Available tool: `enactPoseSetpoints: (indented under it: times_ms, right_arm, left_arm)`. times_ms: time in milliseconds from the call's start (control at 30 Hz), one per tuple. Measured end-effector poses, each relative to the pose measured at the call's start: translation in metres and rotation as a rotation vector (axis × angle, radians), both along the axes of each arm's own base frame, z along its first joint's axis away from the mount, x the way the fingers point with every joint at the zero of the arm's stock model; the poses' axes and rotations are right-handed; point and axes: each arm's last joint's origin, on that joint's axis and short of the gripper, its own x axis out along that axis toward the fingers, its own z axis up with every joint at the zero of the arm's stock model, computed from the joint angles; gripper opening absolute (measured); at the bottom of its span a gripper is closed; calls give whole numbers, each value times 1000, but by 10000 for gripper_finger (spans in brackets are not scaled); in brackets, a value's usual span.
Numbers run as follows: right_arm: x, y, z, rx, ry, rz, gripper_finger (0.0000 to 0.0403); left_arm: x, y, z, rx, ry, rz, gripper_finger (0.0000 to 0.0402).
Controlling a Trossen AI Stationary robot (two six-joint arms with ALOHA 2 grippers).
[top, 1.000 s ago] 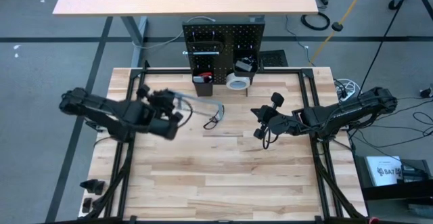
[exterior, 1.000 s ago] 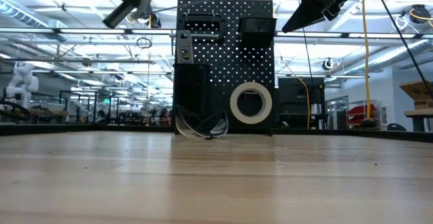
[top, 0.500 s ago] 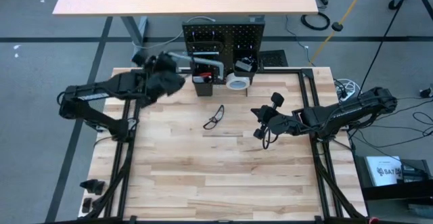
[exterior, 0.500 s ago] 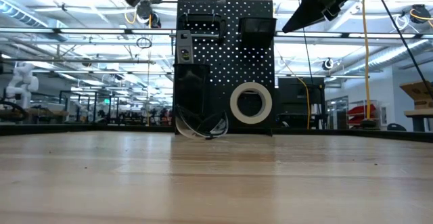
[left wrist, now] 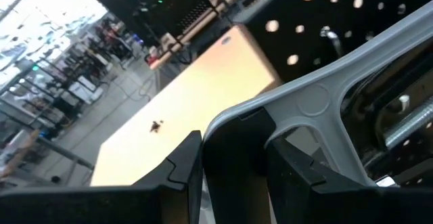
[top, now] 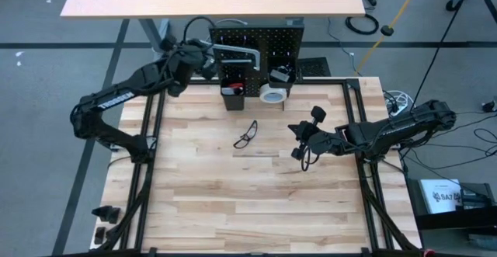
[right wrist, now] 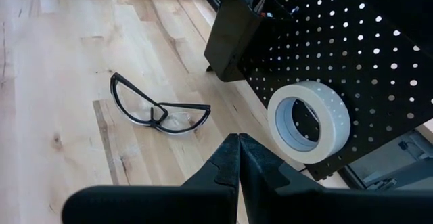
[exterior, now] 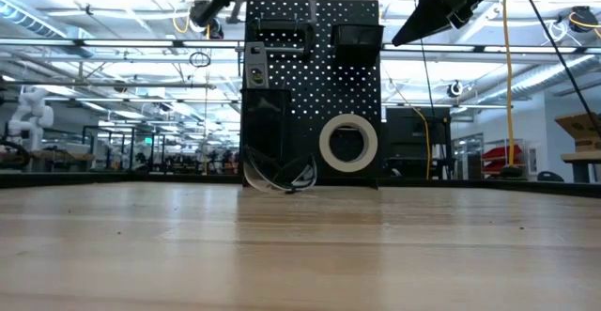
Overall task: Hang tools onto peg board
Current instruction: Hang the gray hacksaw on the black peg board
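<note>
grey hacksaw gripped by left gripper [top: 203,57], at top of peg board [top: 268,43] | right gripper [top: 299,146] closed, empty, above worktop [top: 233,203] | tape roll [top: 272,93] on peg board, glasses [top: 246,134] on worktop

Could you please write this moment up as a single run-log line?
left gripper: holding grey hacksaw at peg board | right gripper: shut, waiting above table | safety glasses: on table
</note>
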Motion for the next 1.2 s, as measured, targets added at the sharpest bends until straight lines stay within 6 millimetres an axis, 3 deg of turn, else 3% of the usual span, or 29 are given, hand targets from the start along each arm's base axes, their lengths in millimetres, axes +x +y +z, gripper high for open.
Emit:
enactPoseSetpoints:
  times_ms: [233,433,1200]
  right_arm:
    - [0,0,0,-1,-1,1,0]
    - [0,0,0,-4,4,3,0]
    - [0,0,0,-9,8,11,0]
  left_arm:
    - [22,13,-21,-37,68,-4,119]
    - [33,18,-28,-31,72,2,119]
    - [33,18,-22,7,18,43,119]
